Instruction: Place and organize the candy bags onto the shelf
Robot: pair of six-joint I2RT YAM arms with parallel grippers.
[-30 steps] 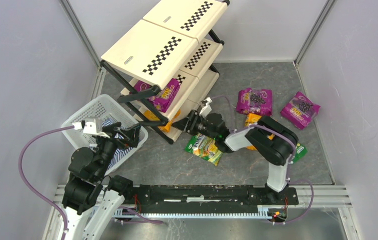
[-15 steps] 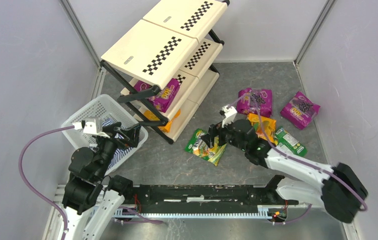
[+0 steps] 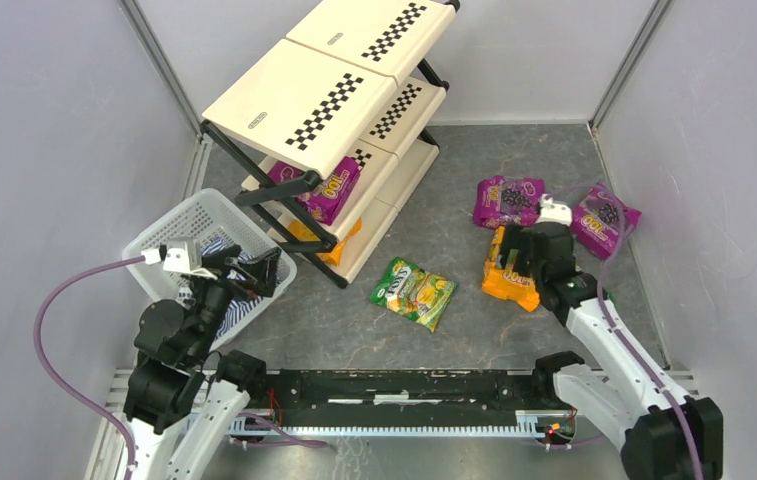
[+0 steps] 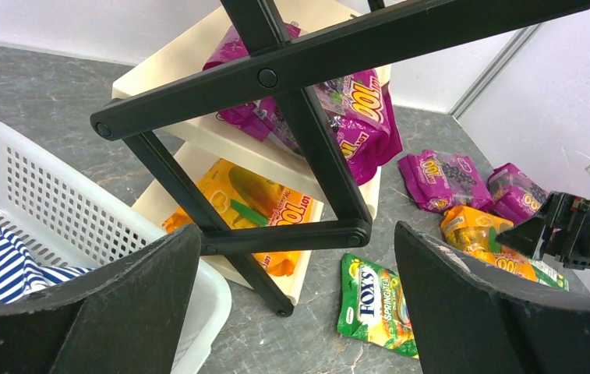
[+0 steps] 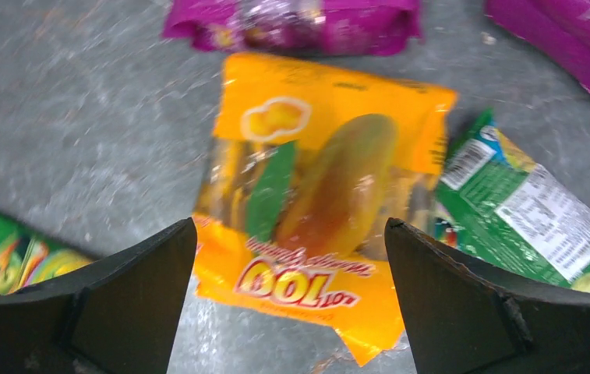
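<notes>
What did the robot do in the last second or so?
The right pincer swung away from the shelf, rightward past the green bag, and now hangs open over the loose orange bag, gripping nothing. The left pincer, the shelf and the bags stayed put.

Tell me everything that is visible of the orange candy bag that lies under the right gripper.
The orange candy bag is a flat, glossy plastic packet, orange-yellow, printed with a mango, a green leaf and "100" near one end. It lies face up on the grey table, not on the shelf. One side edge overlaps a green bag; a purple bag lies just beyond its far end. The right gripper hangs over it, jaws wide open, not gripping it.
</notes>
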